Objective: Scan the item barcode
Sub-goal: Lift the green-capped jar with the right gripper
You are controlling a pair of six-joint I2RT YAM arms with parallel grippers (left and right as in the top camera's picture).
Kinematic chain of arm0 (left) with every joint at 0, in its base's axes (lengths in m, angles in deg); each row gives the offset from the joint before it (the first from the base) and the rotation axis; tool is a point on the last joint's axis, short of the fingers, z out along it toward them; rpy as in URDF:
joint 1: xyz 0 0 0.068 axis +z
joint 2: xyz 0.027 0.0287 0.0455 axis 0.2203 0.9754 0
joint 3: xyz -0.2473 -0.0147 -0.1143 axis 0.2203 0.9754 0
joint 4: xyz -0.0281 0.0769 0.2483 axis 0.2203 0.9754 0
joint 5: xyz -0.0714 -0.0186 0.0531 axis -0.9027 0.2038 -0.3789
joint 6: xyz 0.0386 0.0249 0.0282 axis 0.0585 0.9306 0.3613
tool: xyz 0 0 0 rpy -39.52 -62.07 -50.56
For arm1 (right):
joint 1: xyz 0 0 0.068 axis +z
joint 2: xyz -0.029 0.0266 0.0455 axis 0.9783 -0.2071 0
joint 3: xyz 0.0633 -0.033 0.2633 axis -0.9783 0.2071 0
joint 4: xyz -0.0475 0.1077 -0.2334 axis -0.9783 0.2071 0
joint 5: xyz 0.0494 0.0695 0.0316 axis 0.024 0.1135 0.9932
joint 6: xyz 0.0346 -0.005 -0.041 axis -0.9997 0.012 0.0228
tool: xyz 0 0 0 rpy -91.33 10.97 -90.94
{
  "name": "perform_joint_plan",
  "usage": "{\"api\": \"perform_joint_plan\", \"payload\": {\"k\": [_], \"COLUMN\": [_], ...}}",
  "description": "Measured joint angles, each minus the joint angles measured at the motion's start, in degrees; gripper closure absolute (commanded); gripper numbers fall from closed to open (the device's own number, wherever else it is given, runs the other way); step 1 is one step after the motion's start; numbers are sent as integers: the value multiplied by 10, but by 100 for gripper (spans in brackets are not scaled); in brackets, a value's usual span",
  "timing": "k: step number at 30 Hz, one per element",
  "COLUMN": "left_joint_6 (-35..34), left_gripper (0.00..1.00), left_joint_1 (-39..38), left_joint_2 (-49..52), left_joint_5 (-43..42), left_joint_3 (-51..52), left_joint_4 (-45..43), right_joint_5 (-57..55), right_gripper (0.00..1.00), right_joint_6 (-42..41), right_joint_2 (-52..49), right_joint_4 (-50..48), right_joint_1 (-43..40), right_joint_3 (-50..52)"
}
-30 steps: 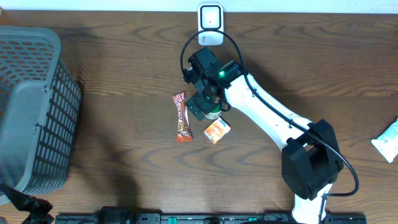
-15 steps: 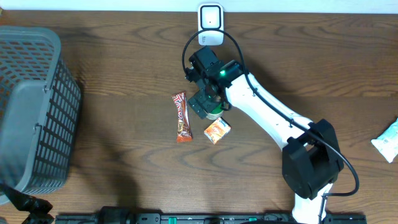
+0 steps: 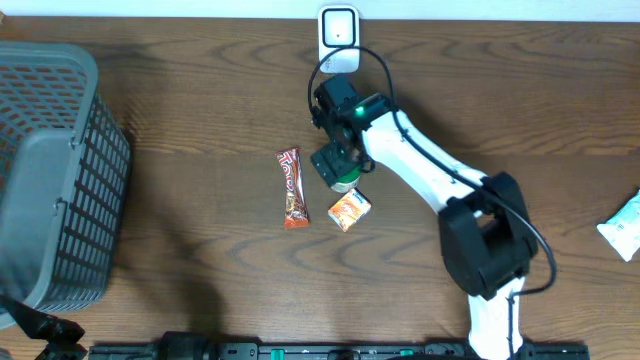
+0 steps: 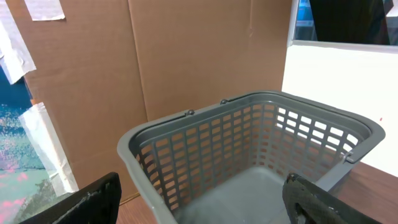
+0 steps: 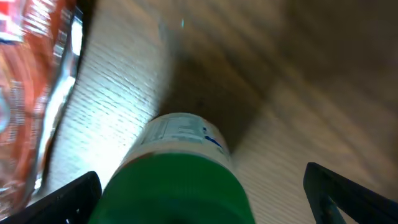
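A small white bottle with a green cap [image 5: 180, 186] lies on the wooden table, and in the overhead view only a bit of the bottle [image 3: 345, 184] shows under my right wrist. My right gripper [image 5: 202, 199] is open, low over the bottle, with one finger on each side of the cap and a gap at each. The gripper [image 3: 336, 163] hides most of the bottle from above. A white barcode scanner [image 3: 339, 38] stands at the table's back edge. My left gripper [image 4: 202, 193] is open and empty, facing the grey basket [image 4: 186, 155].
A red candy bar [image 3: 291, 187] lies just left of the bottle, and its wrapper [image 5: 31, 93] fills the left of the right wrist view. An orange packet [image 3: 349, 210] lies in front of the bottle. The grey basket [image 3: 60, 100] stands at the far left. A white packet [image 3: 625, 225] sits at the right edge.
My right arm's elbow has swung a little to the left and the gripper has shifted over the bottle. The items on the table have not moved.
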Motion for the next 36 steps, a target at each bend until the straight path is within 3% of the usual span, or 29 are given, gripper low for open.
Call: {"api": "perform_joint_plan", "payload": {"k": [12, 23, 25, 29, 36], "left_joint_6": [0, 0, 0, 0, 0], "left_gripper": [17, 17, 16, 17, 16], "left_joint_1": [0, 0, 0, 0, 0], "left_joint_2": [0, 0, 0, 0, 0], "left_joint_5": [0, 0, 0, 0, 0], "left_joint_3": [0, 0, 0, 0, 0], "left_joint_4": [0, 0, 0, 0, 0], "right_joint_5": [2, 3, 4, 8, 8], "right_gripper": [1, 12, 16, 36, 44], "right_joint_6": [-56, -79, -81, -88, -98], "right_joint_2": [-35, -51, -52, -54, -68], "right_joint_4": [9, 6, 2, 2, 50], "right_joint_1": [6, 6, 5, 6, 6], "right_joint_3": [0, -3, -6, -9, -41]}}
